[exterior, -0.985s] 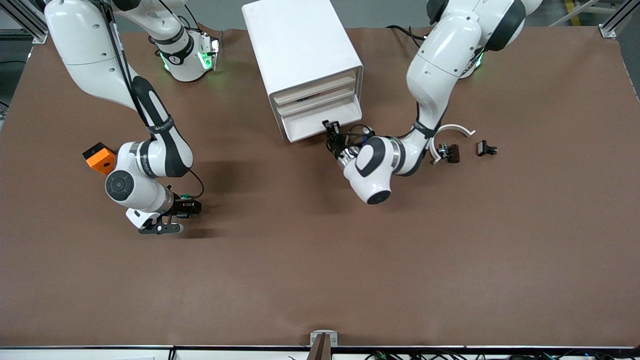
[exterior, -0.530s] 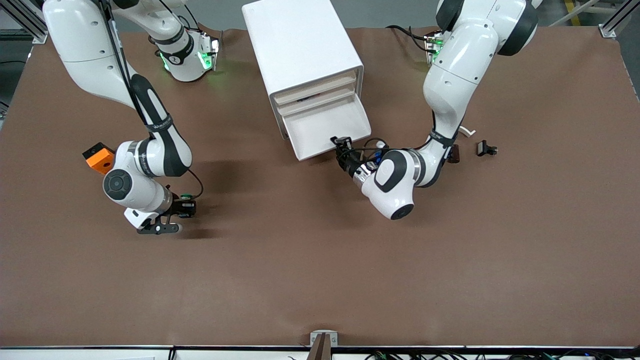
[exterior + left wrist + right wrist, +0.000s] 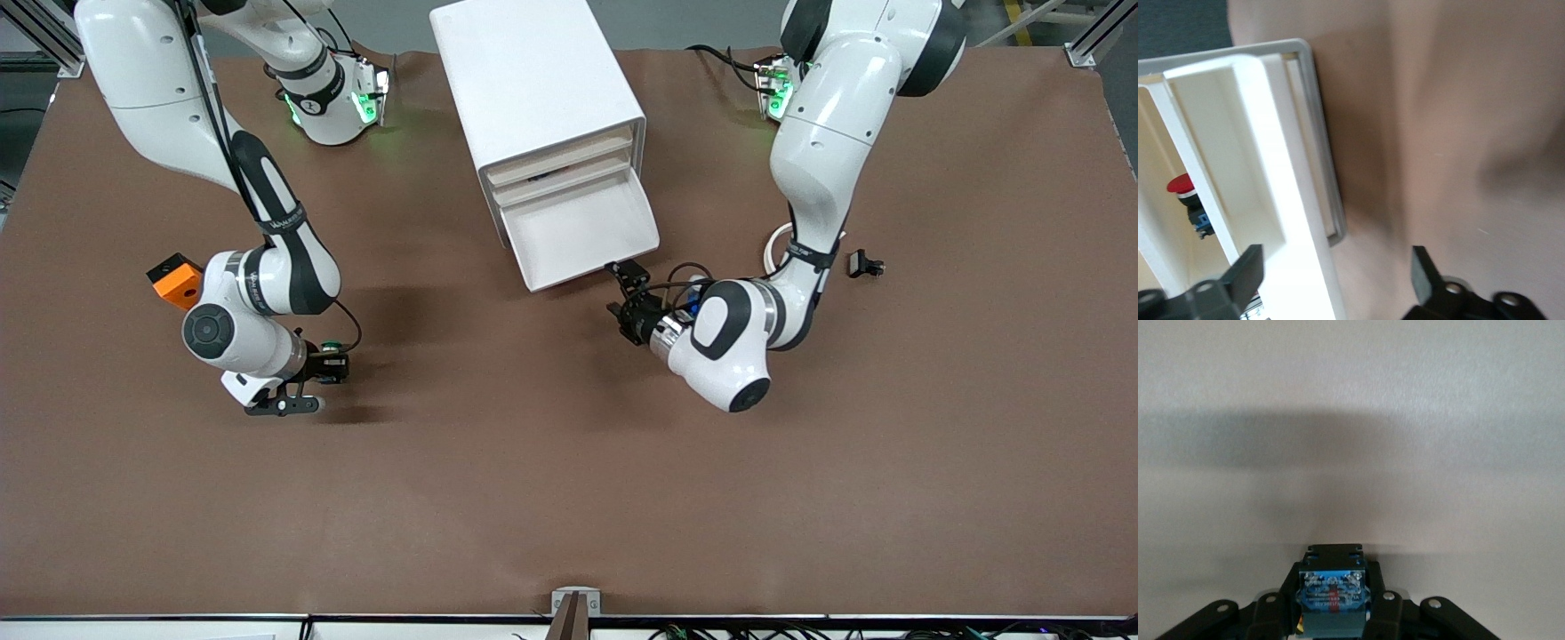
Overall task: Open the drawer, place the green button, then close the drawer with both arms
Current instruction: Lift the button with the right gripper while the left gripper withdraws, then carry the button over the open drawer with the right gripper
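Observation:
The white cabinet (image 3: 533, 98) has its lowest drawer (image 3: 578, 236) pulled out, and the tray shows nothing in it. My left gripper (image 3: 622, 292) hangs open just off the drawer's front corner, touching nothing. In the left wrist view the drawer's white rim (image 3: 1291, 220) runs between the spread fingers (image 3: 1251, 267) of the left gripper (image 3: 1338, 277). My right gripper (image 3: 331, 364) is low over the table toward the right arm's end, shut on the button (image 3: 332, 347). The button's black-and-bluish body (image 3: 1331, 593) sits between the jaws of the right gripper (image 3: 1331, 610).
An orange cube (image 3: 178, 280) lies close to the right arm's wrist. A small black piece (image 3: 864, 264) and a white arc (image 3: 775, 249), partly hidden by the left arm, lie toward the left arm's end. A red-capped part (image 3: 1181, 187) sits in an upper drawer.
The left gripper pulled the lowest drawer out, then opened, let go and drew back from its front. The right gripper shut on the button and has barely moved.

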